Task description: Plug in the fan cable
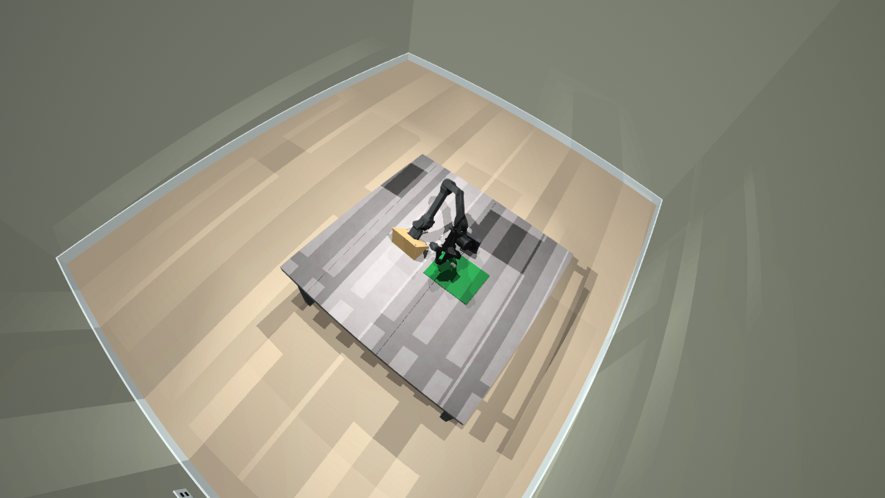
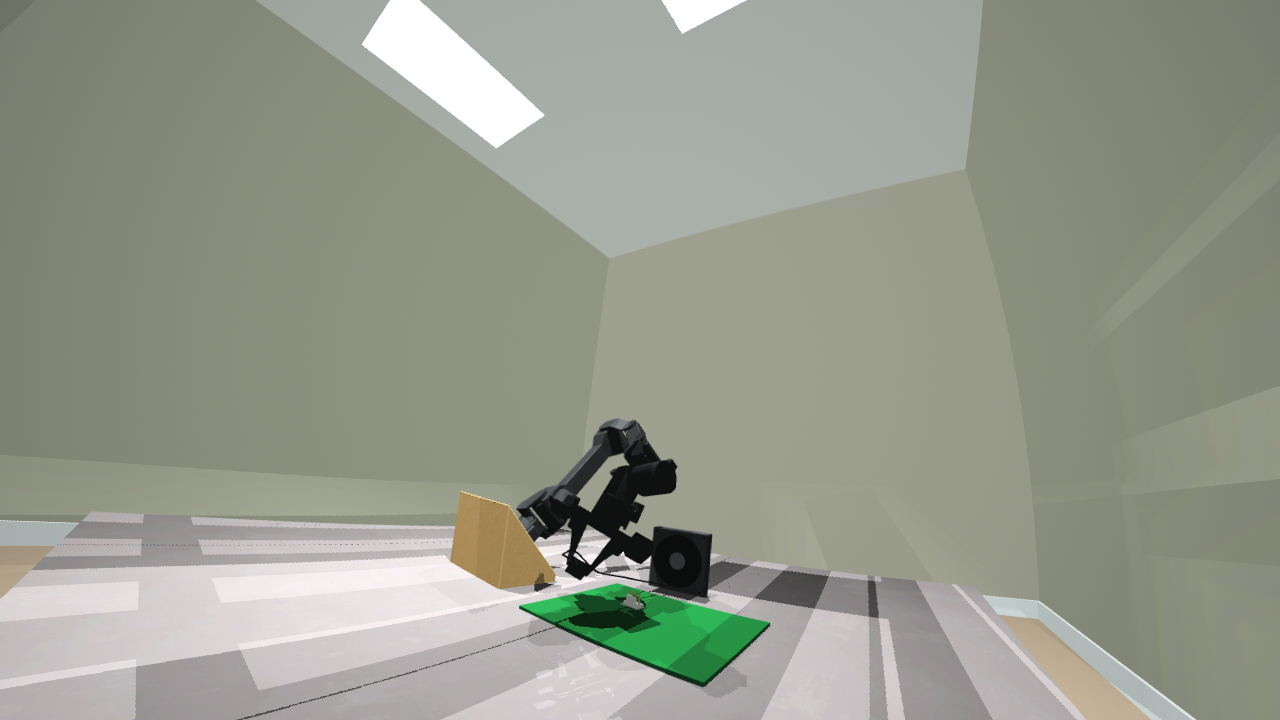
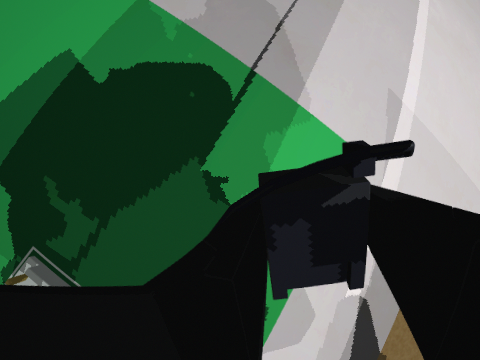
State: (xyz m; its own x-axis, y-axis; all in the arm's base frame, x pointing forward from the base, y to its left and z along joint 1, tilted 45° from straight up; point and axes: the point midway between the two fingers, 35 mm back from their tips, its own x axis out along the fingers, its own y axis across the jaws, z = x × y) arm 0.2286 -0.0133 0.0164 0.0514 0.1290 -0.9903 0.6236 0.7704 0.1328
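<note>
My gripper (image 2: pixel 578 565) (image 3: pixel 309 204) is shut on the black plug and is tilted in the exterior view. The plug (image 3: pixel 295 250) shows between the fingers in the wrist view. It is held in the air near the board's edge, off the header. The black cable (image 3: pixel 310 171) leaves the plug's top and passes over a finger. The green board (image 1: pixel 470 286) (image 2: pixel 693 649) (image 3: pixel 30 30) lies flat. Its white four-pin header (image 2: pixel 634 601) (image 3: pixel 39 272) is partly hidden by a finger in the wrist view. The black fan (image 2: pixel 677 562) stands upright behind the board.
A tan wedge block (image 1: pixel 405 243) (image 2: pixel 483 541) stands at the arm's base, left of the board in the exterior view. The grey patterned table (image 1: pixel 346 281) (image 2: pixel 358 640) bears the board, fan and block. The arm's dark shadow falls across the board.
</note>
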